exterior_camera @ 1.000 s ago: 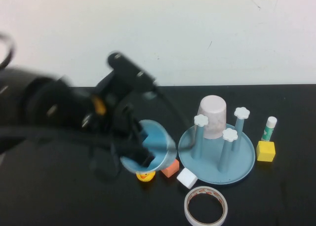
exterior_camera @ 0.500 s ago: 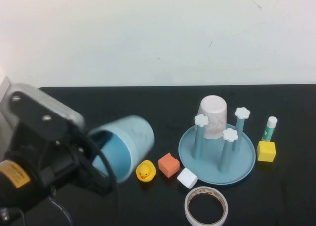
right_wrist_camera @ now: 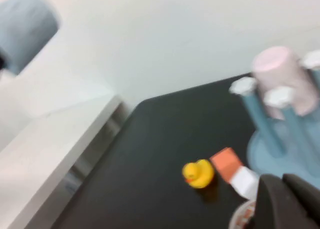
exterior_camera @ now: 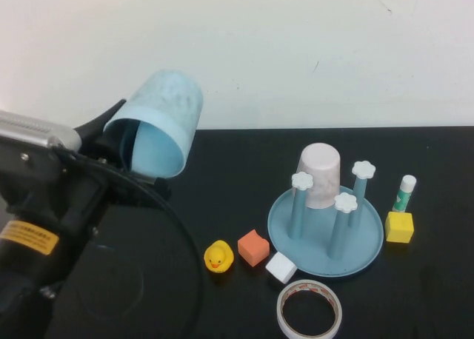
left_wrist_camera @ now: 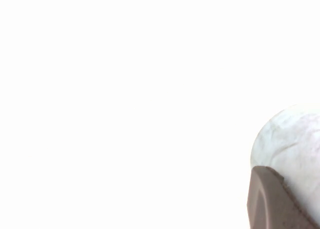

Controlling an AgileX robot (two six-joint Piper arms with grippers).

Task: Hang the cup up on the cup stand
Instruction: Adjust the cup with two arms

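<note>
Gripping cup (exterior_camera: 159, 121) rim, left tool (exterior_camera: 122, 143) raised; right tool (right_wrist_camera: 285, 201) raised too.

Cups, two: one light blue cup (exterior_camera: 159, 121); one pink cup (exterior_camera: 320, 175). Cup stand (exterior_camera: 355, 252), one, with three visible flower-capped pegs (exterior_camera: 301, 180). Rubber duck (exterior_camera: 218, 256), one. Blocks, three: orange block (exterior_camera: 253, 247), white block (exterior_camera: 281, 267), yellow block (exterior_camera: 398, 226). Tape roll (exterior_camera: 309, 309), one. Glue stick (exterior_camera: 404, 192), one. End effectors, two: left end effector (exterior_camera: 111, 143), right end effector (right_wrist_camera: 287, 201).

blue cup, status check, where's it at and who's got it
Left gripper shut on blue cup, raised at table's left. Right gripper raised too. Cup stand has free pegs; pink cup on one.
</note>
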